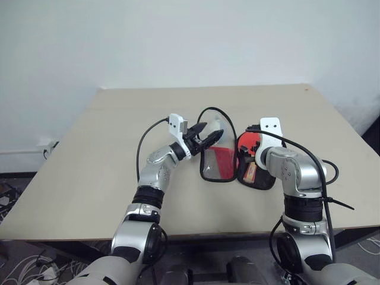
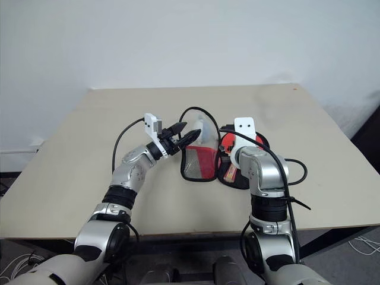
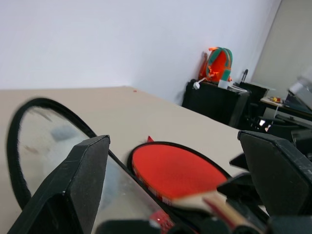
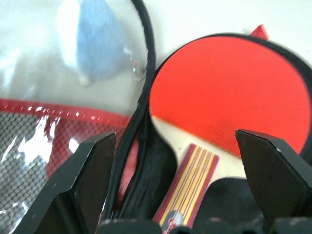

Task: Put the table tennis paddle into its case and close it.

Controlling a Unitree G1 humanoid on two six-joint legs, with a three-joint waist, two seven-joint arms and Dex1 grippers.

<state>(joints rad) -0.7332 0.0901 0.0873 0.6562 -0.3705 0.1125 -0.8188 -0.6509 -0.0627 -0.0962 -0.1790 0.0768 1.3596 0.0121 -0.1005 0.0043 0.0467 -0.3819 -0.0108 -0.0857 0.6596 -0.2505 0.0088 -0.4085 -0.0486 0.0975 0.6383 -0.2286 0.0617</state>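
The right gripper [image 4: 178,170] is hovering with its fingers spread wide and gripping nothing, above the table tennis paddle [image 4: 229,92]. The right wrist view is revealing the handle's striped markings, which the head views leave too small to read. The paddle is lying inside the case [image 1: 219,160], opened flat on the table [image 1: 89,154]. The left gripper [image 1: 205,135] is also gaping wide above the case's clear flap, holding nothing.
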